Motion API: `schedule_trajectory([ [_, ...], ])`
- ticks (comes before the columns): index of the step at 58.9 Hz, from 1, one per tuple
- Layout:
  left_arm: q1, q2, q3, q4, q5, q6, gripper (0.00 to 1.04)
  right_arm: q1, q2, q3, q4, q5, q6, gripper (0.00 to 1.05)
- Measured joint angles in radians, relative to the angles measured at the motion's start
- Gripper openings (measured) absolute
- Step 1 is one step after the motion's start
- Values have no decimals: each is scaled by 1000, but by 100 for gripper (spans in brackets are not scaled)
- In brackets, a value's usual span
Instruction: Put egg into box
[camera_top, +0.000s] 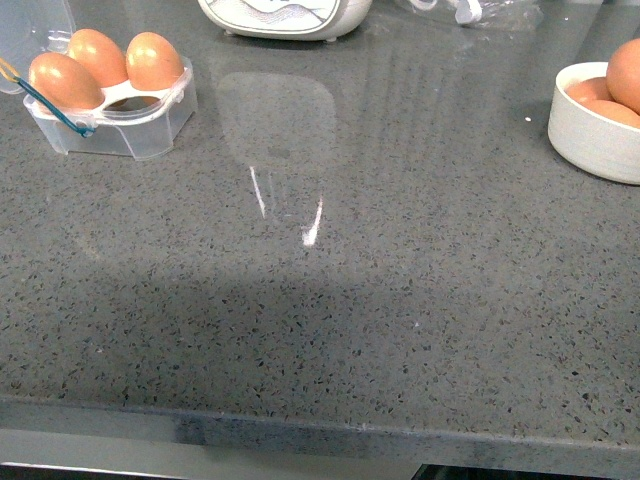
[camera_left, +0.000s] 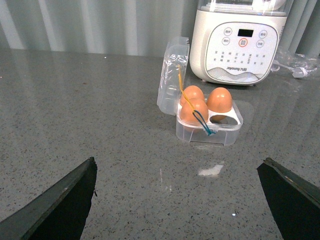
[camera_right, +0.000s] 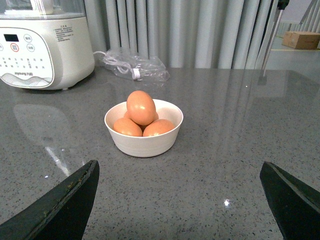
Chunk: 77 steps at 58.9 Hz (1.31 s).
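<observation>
Only the jaws show in either wrist view: matte black, flat-sided wedges tapering to points, with edges slightly lighter.

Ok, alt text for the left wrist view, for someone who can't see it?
A clear egg box sits open on a grey speckled counter, holding three brown eggs with one cup empty. A white kitchen appliance stands beyond it; the open left pincer's dark fingers frame the foreground, holding nothing.

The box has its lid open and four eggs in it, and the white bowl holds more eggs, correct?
No: the box holds three eggs, not four; the left wrist view shows its fourth cup empty. The lid is open and the white bowl does hold eggs.
</observation>
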Motion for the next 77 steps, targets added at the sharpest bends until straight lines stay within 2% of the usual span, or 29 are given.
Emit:
schedule_trajectory([
  [71, 0, 0, 0, 0, 0, 0, 98, 0, 1, 0, -1, -2, -3, 97],
  [77, 0, 0, 0, 0, 0, 0, 98, -1, 63, 50, -121, -72, -115, 97],
])
